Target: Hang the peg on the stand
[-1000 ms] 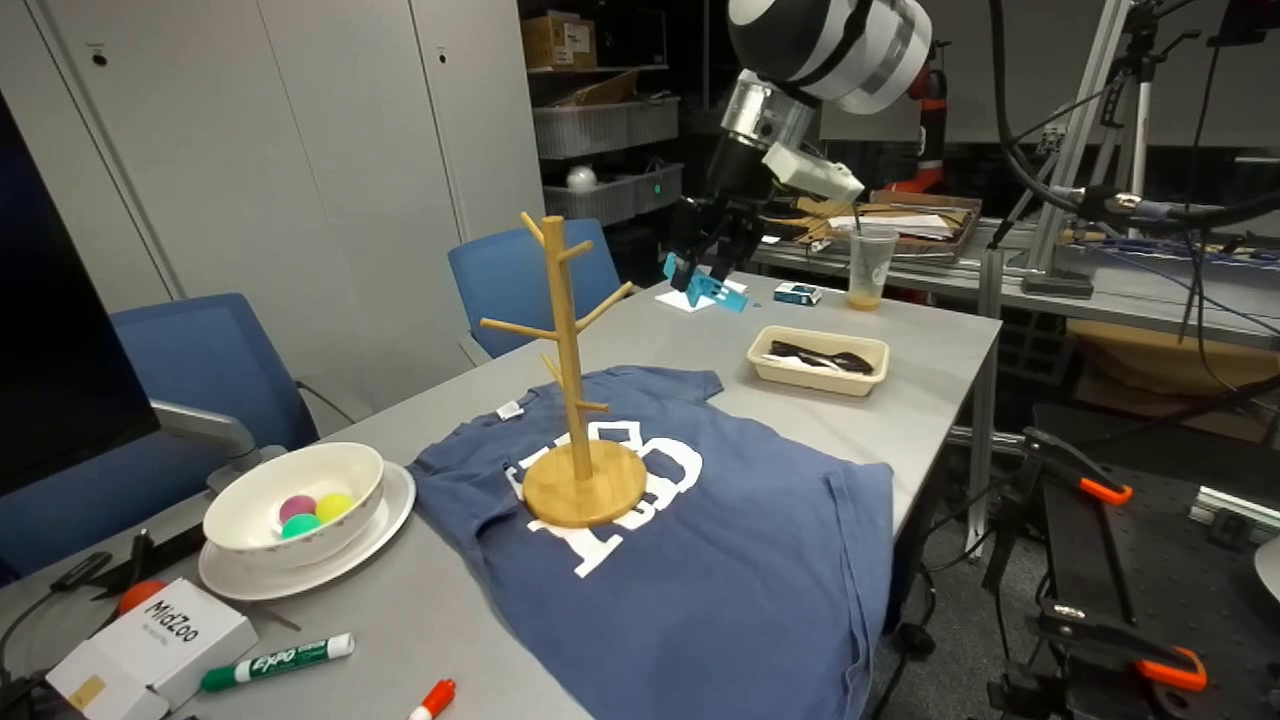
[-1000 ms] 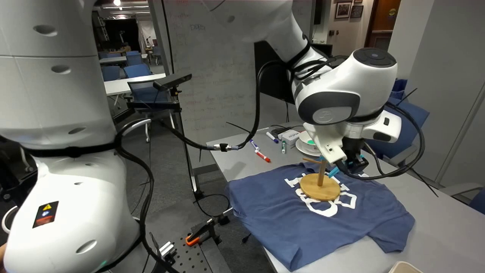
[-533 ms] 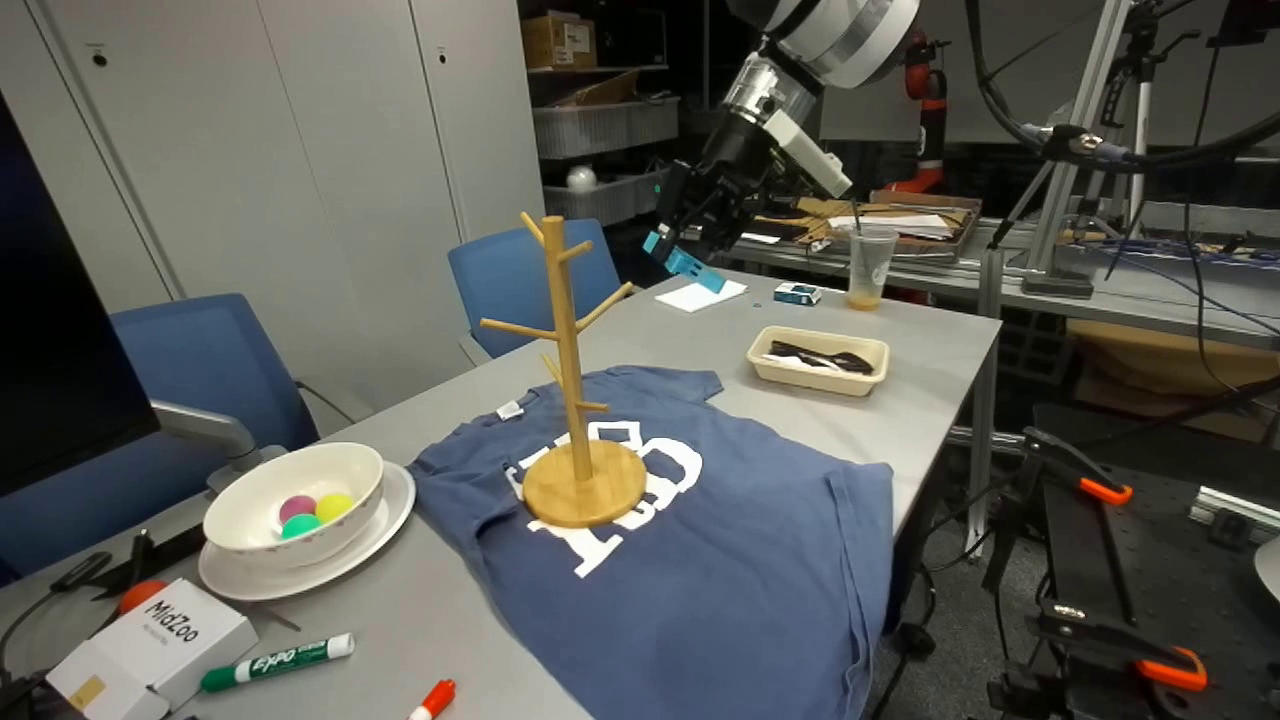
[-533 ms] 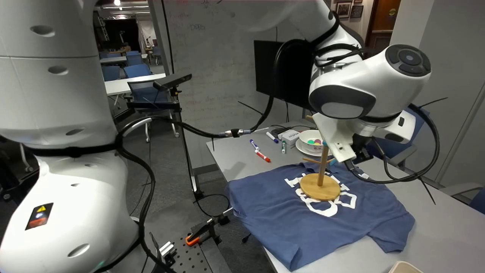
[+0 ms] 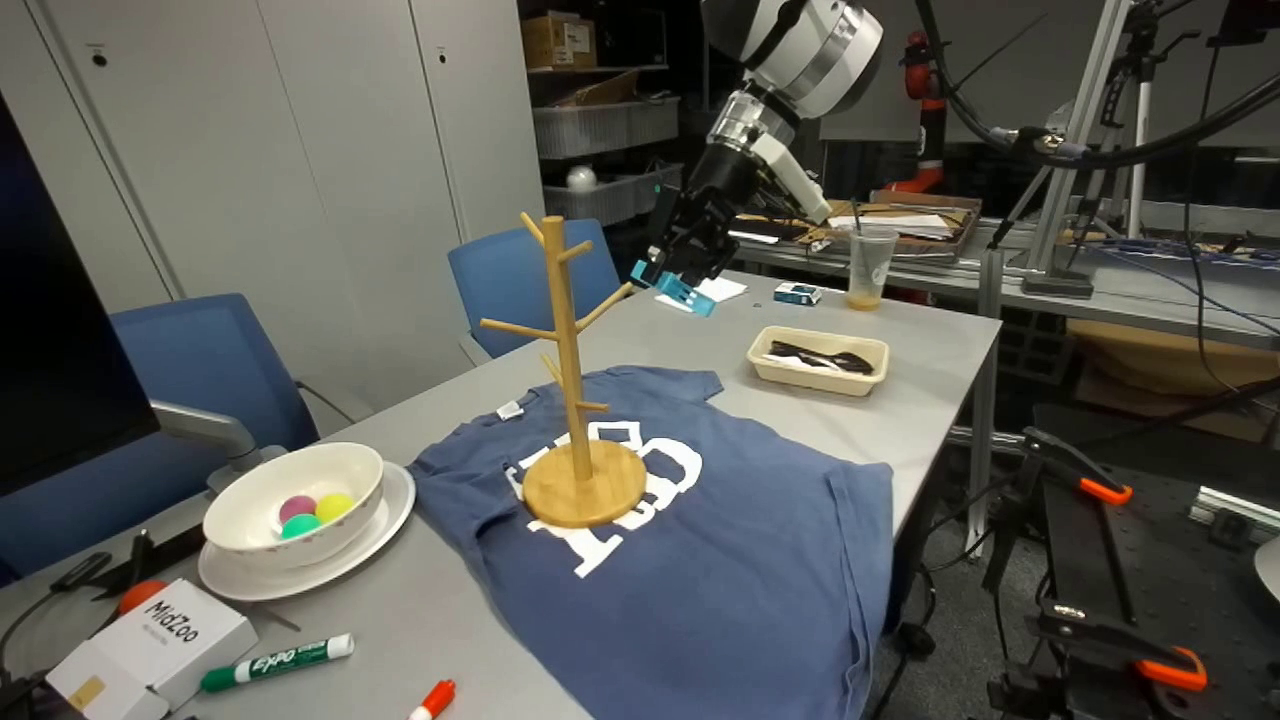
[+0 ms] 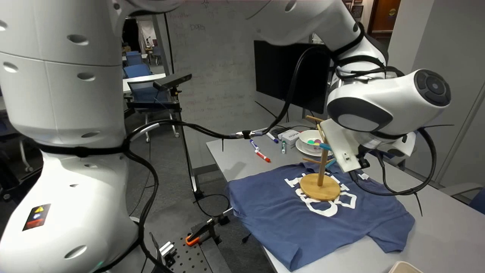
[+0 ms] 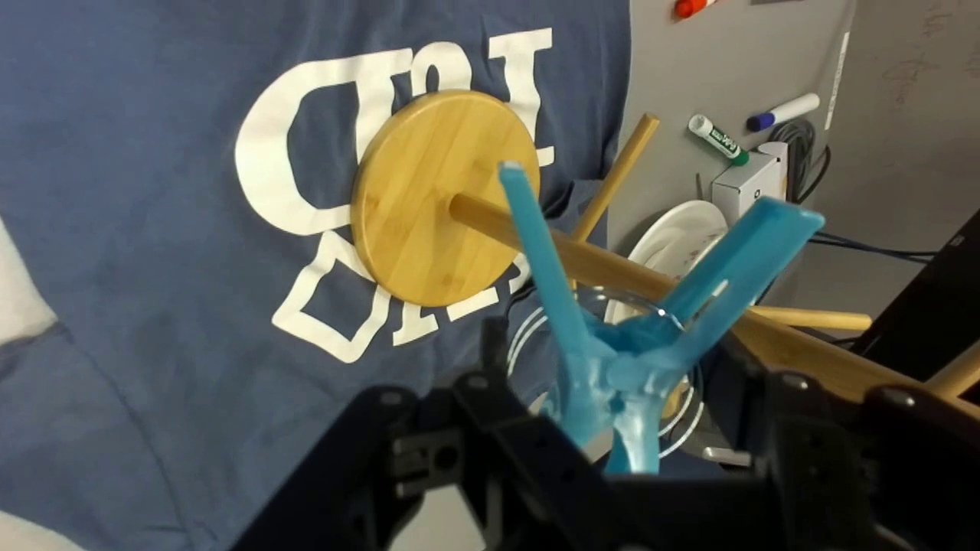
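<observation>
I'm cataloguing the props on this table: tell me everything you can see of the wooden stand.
The stand looks like yellowish wood: a slim round pole on a disc base, with short branches jutting out at several heights, most slanting upward. It stands upright on the blue T-shirt. In an exterior view, one branch tip appears close to the peg, which is not hung yet; whether they touch, I cannot tell.

The teal peg (image 6: 325,146) is near the upright stand (image 6: 320,178) on the T-shirt (image 6: 303,223).
</observation>
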Robot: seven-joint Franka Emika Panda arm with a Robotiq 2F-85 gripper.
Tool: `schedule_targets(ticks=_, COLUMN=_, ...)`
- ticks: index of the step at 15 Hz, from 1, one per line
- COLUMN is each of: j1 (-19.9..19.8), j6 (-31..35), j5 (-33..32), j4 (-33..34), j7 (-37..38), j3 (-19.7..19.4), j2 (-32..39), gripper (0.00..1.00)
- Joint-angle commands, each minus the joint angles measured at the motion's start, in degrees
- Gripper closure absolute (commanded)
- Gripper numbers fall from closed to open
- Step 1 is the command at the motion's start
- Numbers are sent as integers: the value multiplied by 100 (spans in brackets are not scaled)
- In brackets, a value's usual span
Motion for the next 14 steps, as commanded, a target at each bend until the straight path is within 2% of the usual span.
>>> schedule_targets(ticks=1, j1=-102, j6=-369, j5=113, j4=478, j7=-127, j3=19, j2=385, gripper=64)
schedule_targets(ticks=14, j1=-28, j6=-291, j5=118, j4=519, j7=-281, j3=152, j2=207, gripper=64)
